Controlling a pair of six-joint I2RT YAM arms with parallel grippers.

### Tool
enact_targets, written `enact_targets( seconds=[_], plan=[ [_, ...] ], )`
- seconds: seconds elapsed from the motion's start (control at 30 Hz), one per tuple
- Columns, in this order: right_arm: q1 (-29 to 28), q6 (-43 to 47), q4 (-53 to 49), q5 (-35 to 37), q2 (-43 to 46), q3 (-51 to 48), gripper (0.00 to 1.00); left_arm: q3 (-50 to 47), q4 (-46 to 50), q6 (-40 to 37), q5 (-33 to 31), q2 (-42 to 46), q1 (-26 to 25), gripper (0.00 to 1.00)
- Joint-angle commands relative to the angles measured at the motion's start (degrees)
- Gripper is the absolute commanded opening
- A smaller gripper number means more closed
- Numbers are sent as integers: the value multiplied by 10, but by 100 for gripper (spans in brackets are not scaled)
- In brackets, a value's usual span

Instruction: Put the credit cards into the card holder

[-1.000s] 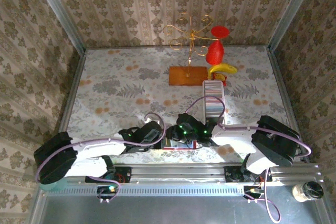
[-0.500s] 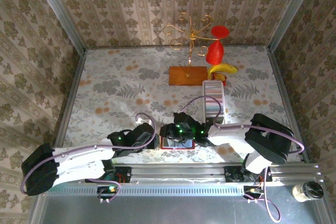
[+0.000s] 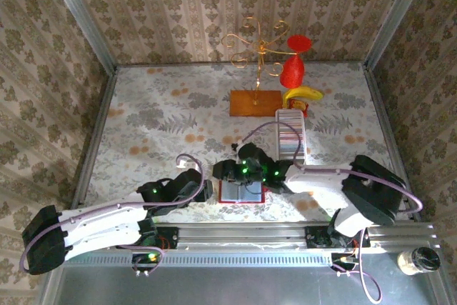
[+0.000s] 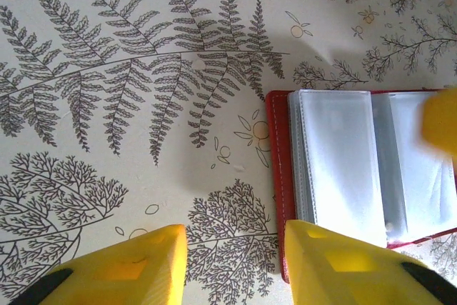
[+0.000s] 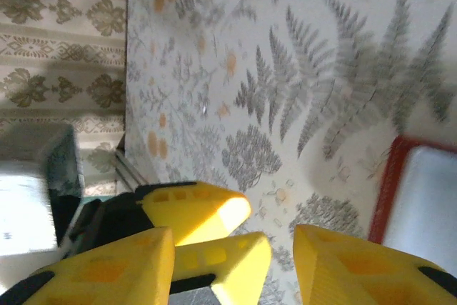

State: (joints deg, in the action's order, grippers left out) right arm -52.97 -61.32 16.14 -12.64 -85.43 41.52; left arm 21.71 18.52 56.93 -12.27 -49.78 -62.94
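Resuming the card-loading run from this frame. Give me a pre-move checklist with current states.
1. Card holder lies open, pockets up: ok.
2. Left gripper is open and empty, at the holder's left edge: ok.
3. Right gripper is open and empty: ok.
4. Card in hand for insertion: not ok. The credit cards stand in the white tray.
5. Clearance between the grippers: not ok. Both crowd the holder's left side.
6. Pockets free of cards: ok, the open ones are empty.
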Motion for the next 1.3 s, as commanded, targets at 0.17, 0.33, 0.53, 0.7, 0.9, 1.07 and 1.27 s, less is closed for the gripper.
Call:
enact_targets(
  seconds=[0.17, 0.33, 0.53, 0.7, 0.9, 1.07, 1.27],
  plan=[
    [97, 552, -327, 30, 170, 111, 51, 28, -35, -44, 29, -38, 10, 50],
    [103, 926, -462, 85, 246, 116, 56, 29, -74, -65, 77, -64, 31, 51],
    [177, 1206, -622, 99, 271, 81, 59, 27, -102, -81, 124, -91, 52, 52],
    [237, 1282, -570, 124, 280, 29, 64, 26, -103, -91, 133, -87, 58, 53],
    [270, 1328, -509, 136, 258, -5, 75, 26, -104, -105, 140, -89, 67, 55],
    [279, 1337, -473, 153, 224, -15, 76, 28, -108, -114, 148, -95, 74, 55],
    [281, 1336, -464, 158, 184, -14, 75, 30, -109, -123, 154, -100, 77, 56]
  ],
)
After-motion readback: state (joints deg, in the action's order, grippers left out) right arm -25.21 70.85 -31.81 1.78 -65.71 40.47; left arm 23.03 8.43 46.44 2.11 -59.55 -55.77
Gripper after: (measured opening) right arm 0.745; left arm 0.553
